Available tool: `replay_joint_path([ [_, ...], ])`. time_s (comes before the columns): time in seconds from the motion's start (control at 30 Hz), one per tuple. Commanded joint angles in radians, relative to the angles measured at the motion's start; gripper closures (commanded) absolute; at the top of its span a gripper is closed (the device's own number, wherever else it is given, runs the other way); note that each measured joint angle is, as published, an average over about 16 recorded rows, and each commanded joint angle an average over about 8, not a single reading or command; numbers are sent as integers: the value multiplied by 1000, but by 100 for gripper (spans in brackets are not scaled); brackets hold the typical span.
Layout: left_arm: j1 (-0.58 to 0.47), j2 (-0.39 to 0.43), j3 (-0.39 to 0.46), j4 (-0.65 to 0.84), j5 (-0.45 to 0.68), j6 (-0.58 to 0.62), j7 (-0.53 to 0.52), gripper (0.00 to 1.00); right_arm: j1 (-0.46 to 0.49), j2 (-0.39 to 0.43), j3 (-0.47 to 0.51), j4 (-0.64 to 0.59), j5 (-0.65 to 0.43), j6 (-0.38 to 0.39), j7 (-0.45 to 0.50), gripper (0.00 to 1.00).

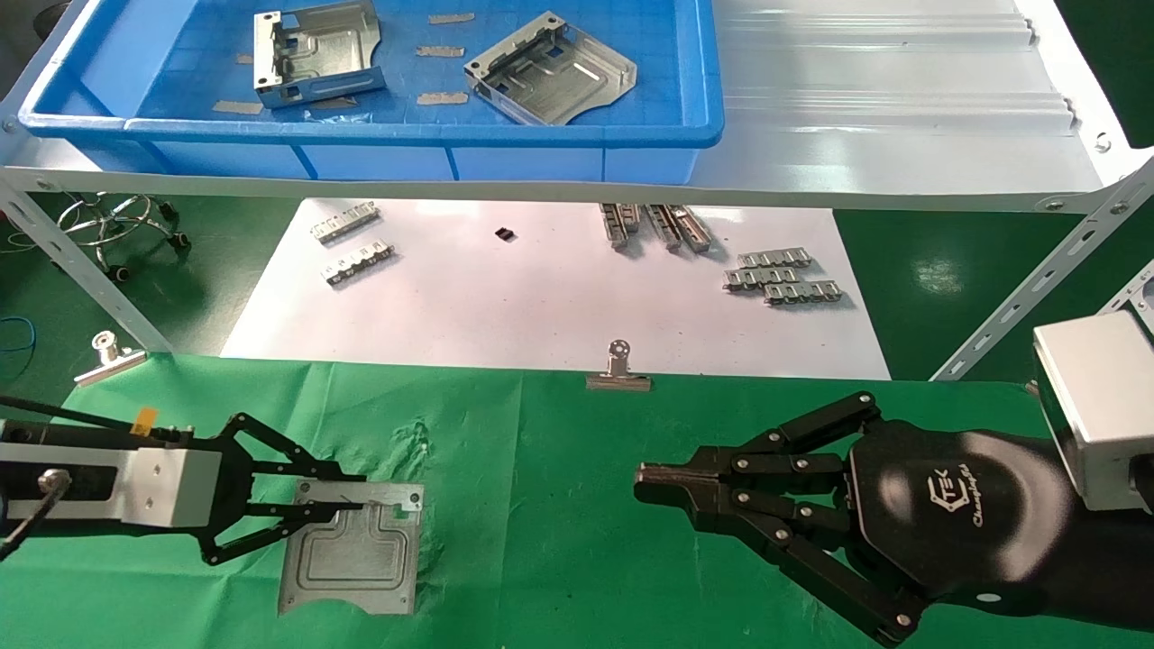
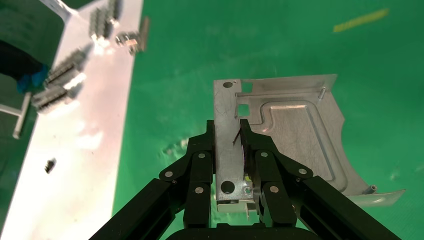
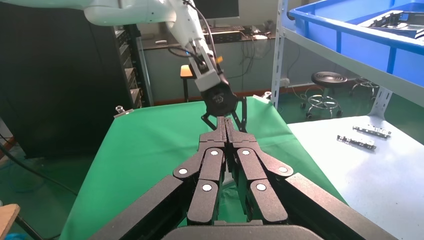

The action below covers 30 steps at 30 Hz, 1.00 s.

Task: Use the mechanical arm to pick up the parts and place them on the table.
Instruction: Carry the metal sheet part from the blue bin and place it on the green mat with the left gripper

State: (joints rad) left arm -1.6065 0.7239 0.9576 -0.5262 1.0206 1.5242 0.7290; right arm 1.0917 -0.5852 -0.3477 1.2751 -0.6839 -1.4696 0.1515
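Note:
One silver stamped part (image 1: 361,554) is held above the green cloth table (image 1: 541,541) at the front left. My left gripper (image 1: 352,505) is shut on its folded rim; in the left wrist view the fingertips (image 2: 246,131) clamp the rim strip of this part (image 2: 295,135) from both sides. Two more parts (image 1: 315,54) (image 1: 550,68) lie in the blue bin (image 1: 361,131) on the shelf. My right gripper (image 1: 642,478) is shut and empty, hovering over the cloth at the front right, and also shows in its wrist view (image 3: 226,122).
The white ribbed shelf (image 1: 902,90) carries the bin at the back. A white paper sheet (image 1: 541,306) below it holds several toothed strips (image 1: 783,278). Binder clips (image 1: 618,370) (image 1: 108,356) pin the cloth's far edge. Slanted shelf legs (image 1: 1037,288) stand at both sides.

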Motion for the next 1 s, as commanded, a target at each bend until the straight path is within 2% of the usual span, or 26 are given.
replay_joint_path([
  [0.03,-1,18,6,38,14,-10,27,100,0,0,0,0,0,0,0,100],
  [0.2,3,51,6,111,22,-38,77,100,0,0,0,0,0,0,0,100],
  [0.23,4,57,5,124,22,-46,86,97,0,0,0,0,0,0,0,100],
  [0.3,7,68,2,148,19,-61,102,80,0,0,0,0,0,0,0,100],
  [0.47,15,90,-4,195,13,-81,139,18,0,0,0,0,0,0,0,100],
  [0.53,16,96,-6,210,10,-81,152,4,0,0,0,0,0,0,0,100],
  [0.6,17,102,-8,223,8,-80,165,0,0,0,0,0,0,0,0,100],
  [0.83,11,106,-20,254,-10,-46,211,0,0,0,0,0,0,0,0,100],
  [0.97,-9,97,-25,276,-26,6,179,0,0,0,-1,0,0,0,0,100],
  [1.0,-13,94,-25,281,-31,22,153,0,0,0,-1,0,0,0,0,96],
])
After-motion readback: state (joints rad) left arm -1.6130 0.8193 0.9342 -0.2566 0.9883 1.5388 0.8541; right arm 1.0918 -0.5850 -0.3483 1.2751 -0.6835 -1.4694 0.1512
